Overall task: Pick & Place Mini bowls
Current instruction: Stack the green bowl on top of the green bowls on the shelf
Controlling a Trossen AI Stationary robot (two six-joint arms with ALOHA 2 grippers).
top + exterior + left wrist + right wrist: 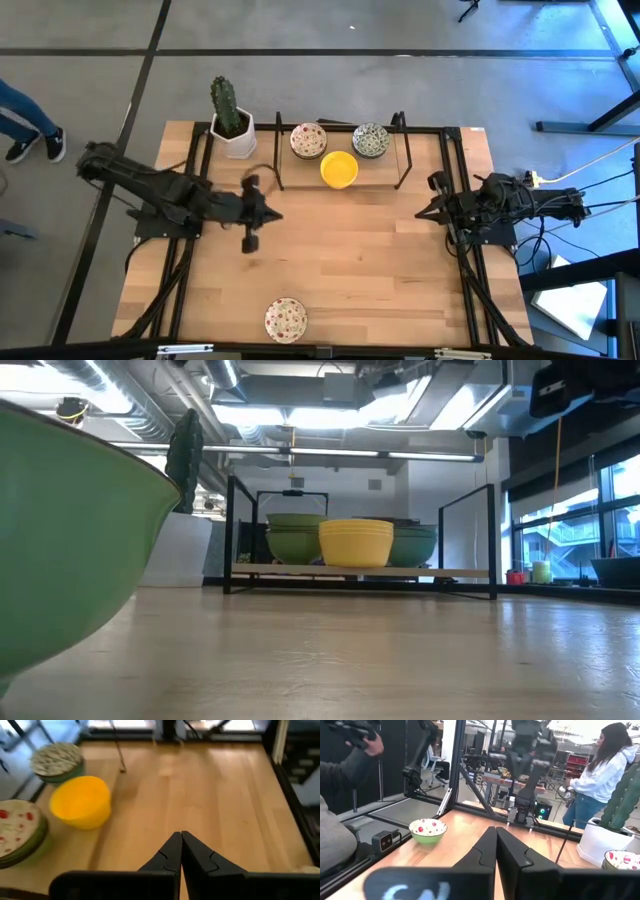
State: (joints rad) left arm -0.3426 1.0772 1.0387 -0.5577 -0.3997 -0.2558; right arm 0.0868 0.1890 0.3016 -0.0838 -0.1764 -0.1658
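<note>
Three mini bowls sit inside a black rack (403, 160) at the table's far middle: a red-speckled one (308, 141), a green-grey patterned one (371, 139) and a plain yellow one (339, 169). Another red-speckled mini bowl (286, 320), green outside, rests on its base near the front edge and fills the left of the low view (70, 530). My left gripper (274, 214) hangs shut over the table's left middle, pointing toward the right; its wrist view shows the shut fingers (181, 842) with the yellow bowl (81, 801) ahead. My right gripper (422, 212) is shut and level at the right side.
A white pot with a green cactus (232, 125) stands at the far left corner beside the rack. Black frame bars (460, 200) run along both table sides. People stand beyond the table in the right wrist view, one in a light top (600, 775). Bare wood (350, 250) lies between the arms.
</note>
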